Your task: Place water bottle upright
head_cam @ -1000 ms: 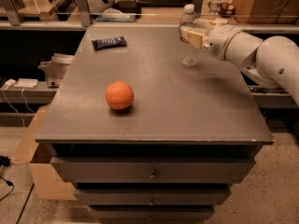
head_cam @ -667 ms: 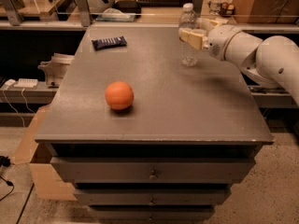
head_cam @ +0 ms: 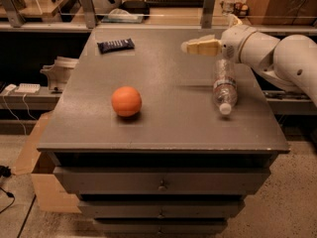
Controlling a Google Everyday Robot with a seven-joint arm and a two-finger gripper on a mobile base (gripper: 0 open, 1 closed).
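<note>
The water bottle (head_cam: 224, 85) is clear and ribbed with a white cap. It lies on its side on the right part of the grey table (head_cam: 168, 128), cap pointing toward the front edge. My gripper (head_cam: 190, 47) hovers above the table just behind and left of the bottle's base, pointing left. It is open and empty and does not touch the bottle.
An orange ball (head_cam: 126, 101) sits left of centre on the table. A dark blue candy bar wrapper (head_cam: 115, 45) lies at the back left. Shelves with clutter stand behind the table. A cardboard box (head_cam: 39, 182) is on the floor at the left.
The bottle stood upright in my gripper before. Now it is out of the gripper and lies on its side on the table, nearer the front. The gripper has barely moved.
</note>
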